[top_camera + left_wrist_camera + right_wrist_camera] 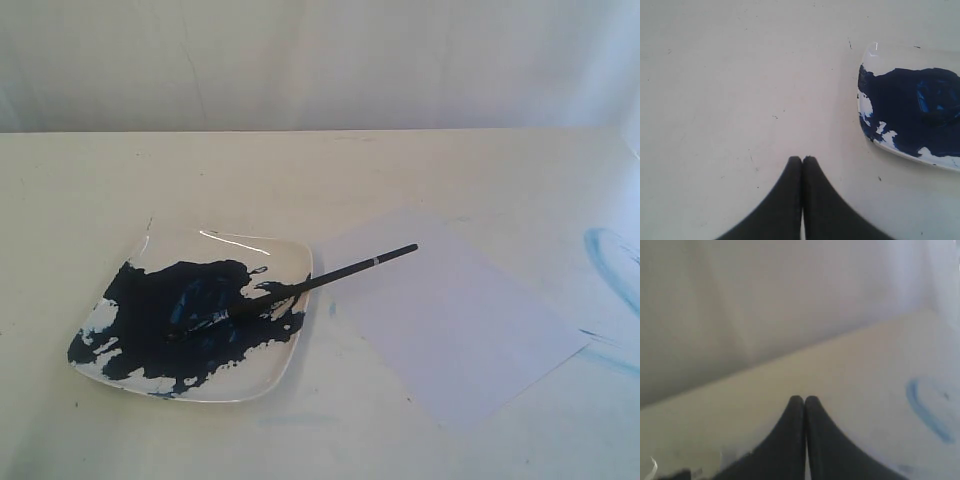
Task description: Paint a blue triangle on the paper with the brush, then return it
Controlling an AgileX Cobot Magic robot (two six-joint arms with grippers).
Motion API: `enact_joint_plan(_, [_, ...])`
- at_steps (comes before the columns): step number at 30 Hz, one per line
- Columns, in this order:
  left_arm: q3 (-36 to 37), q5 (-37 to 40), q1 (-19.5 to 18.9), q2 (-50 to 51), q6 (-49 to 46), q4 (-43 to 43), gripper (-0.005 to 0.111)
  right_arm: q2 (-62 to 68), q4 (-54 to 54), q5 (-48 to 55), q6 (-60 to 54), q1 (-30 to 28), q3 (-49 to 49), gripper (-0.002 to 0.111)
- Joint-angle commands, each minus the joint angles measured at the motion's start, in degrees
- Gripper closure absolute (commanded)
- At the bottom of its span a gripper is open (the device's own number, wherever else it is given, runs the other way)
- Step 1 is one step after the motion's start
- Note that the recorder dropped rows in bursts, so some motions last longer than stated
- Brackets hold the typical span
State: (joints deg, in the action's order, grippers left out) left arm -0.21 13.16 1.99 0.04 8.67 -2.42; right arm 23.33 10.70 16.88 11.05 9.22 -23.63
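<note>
We've not started: paper (pixel 460 320) blank, brush (pixel 330 277) lying on plate (pixel 232 250); left gripper (pixel 802 161) and right gripper (pixel 804 400) pinched closed, empty. Whole job remains.

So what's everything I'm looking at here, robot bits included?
Square white plate smeared with dark blue paint: one, white and dark blue, front left of the table.
Long thin black paintbrush: one, black with a silver band, bristles in the plate's paint, handle pointing toward the paper.
Plain white sheet of paper: one, faintly lavender, flat, right of the plate, nothing painted on it.
Curved paint smear: one, pale blue, on the table's far right.
Table: one, cream, under everything.
Left gripper: one, black, shut, empty, beside the plate.
Right gripper: one, black, shut, empty.
</note>
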Motion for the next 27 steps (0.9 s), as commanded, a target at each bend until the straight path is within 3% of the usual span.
enact_joint_plan(1, [0.21, 0.08, 0.24, -0.04, 0.35, 0.35, 0.107, 11.53, 7.25, 12.71, -6.96, 1.25, -3.92, 0.108])
enact_joint_plan(6, [0.21, 0.08, 0.24, -0.04, 0.35, 0.35, 0.107, 23.18, 29.04, 11.8, -27.67, 5.88, -3.71, 0.108])
enact_joint_plan(10, [0.21, 0.08, 0.24, -0.04, 0.35, 0.35, 0.107, 29.55, 29.17, 8.46, -27.48, 10.68, -3.71, 0.108])
enact_joint_plan(15, [0.21, 0.08, 0.24, -0.04, 0.35, 0.35, 0.107, 37.63, 29.61, -3.94, -21.86, 21.75, -3.71, 0.108])
enact_joint_plan(17, [0.21, 0.08, 0.24, -0.04, 0.35, 0.35, 0.107, 44.9, 30.18, -14.15, -15.55, 28.66, -4.52, 0.108])
enact_joint_plan(21, [0.21, 0.08, 0.24, -0.04, 0.35, 0.35, 0.107, 56.86, 31.04, -23.31, -7.22, 34.55, -9.58, 0.108])
enact_joint_plan(27, [0.21, 0.08, 0.24, -0.04, 0.35, 0.35, 0.107, 66.58, 30.91, -26.91, -0.55, 35.43, -14.73, 0.108])
